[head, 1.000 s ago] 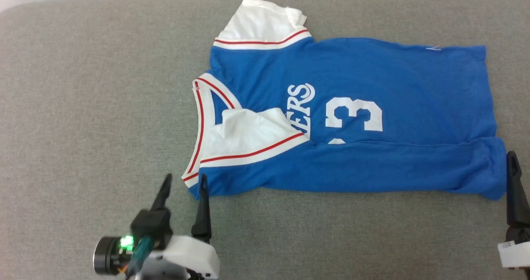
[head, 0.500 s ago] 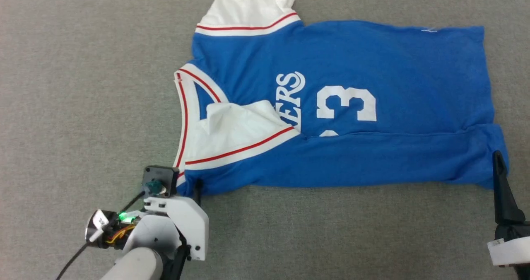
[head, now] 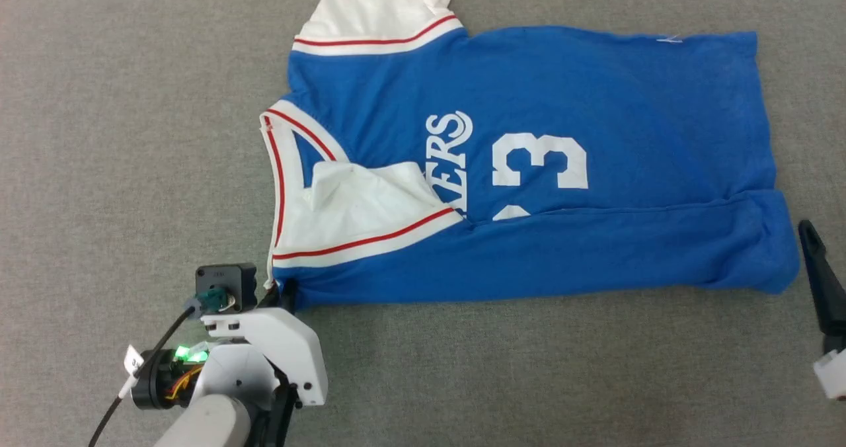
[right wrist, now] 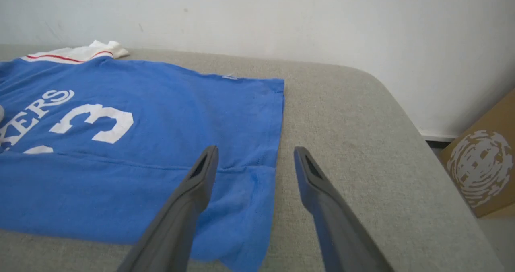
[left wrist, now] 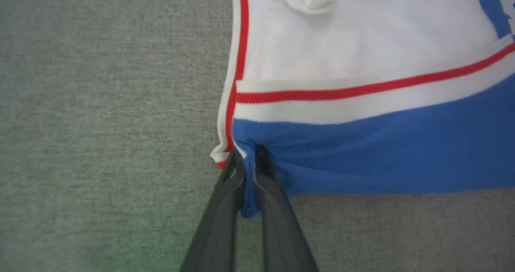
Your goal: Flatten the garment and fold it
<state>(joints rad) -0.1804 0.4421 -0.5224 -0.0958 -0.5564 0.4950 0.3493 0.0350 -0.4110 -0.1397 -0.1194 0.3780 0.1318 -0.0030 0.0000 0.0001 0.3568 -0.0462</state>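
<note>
The blue jersey (head: 595, 103) is lying spread on the grey fabric surface (head: 99, 136), its near edge folded over. The left claw (left wrist: 248, 153) is pinching the blue fold at the collar-end corner, its fingers nearly together. The right claw (right wrist: 255, 153) is standing wide apart at the hem corner, holding nothing. A cardboard box (right wrist: 483, 163) is sitting beside the surface, its contents hidden.
</note>
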